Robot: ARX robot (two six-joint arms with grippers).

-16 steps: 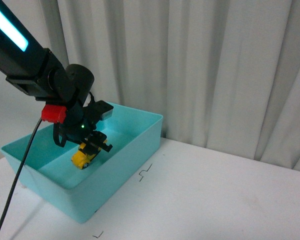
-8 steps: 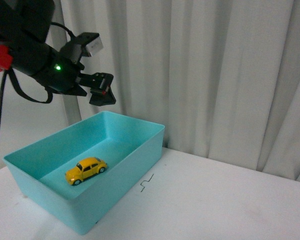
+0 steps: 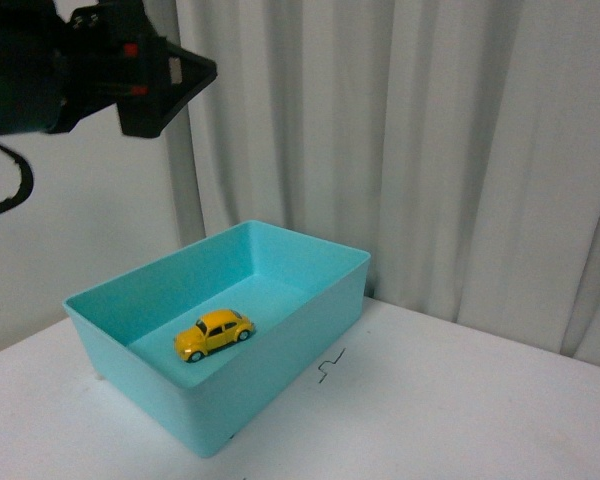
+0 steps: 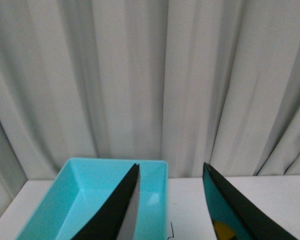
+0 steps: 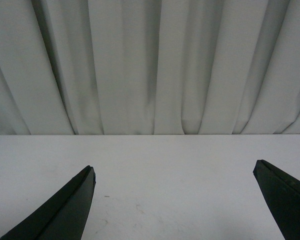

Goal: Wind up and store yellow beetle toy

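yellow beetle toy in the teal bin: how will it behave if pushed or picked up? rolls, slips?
Likely rolls: the yellow beetle toy stands on its wheels on the flat floor of the teal bin, so a lengthwise push should send it toward a wall. Its rounded, glossy shell looks slippery; gripping across the sides seems safer. Small, rigid-looking, probably light.

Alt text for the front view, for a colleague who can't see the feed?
The yellow beetle toy sits on its wheels inside an open turquoise bin on a white table. The left gripper hangs high up at the left, empty, before pale curtains.
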